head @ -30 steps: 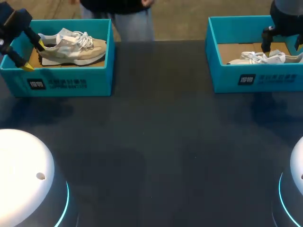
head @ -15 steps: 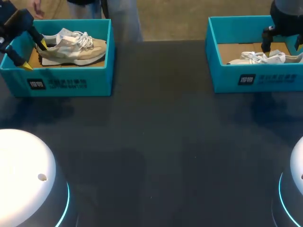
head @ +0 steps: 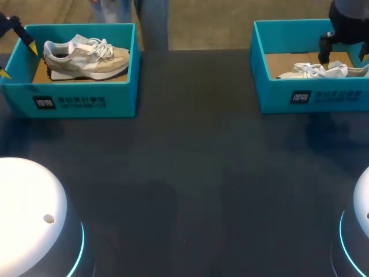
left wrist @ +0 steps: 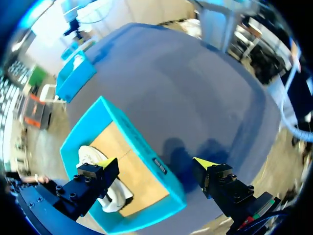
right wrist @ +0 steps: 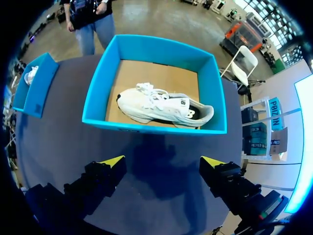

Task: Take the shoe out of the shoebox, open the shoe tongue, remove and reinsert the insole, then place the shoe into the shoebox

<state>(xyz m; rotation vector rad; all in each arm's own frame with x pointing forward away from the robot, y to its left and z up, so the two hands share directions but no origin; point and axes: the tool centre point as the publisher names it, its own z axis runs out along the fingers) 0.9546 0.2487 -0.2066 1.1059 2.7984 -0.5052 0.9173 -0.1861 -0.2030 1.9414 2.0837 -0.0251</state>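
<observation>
There is one dark table (head: 190, 173). On it stand two blue boxes: the left box (head: 86, 86) at upper left and the right box (head: 334, 95) at upper right. There are two shoes, one in each box: a beige shoe (head: 86, 56) and a white shoe (head: 311, 70). There are two grippers, the left gripper (left wrist: 155, 163) and the right gripper (right wrist: 163, 161). Two white domes sit in the lower corners, the left dome (head: 26, 213) and the right dome (head: 363, 202).

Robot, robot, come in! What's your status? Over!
Left gripper open, right gripper open. Beige shoe in left shoebox, white shoe in right shoebox. Nothing covering them.
</observation>
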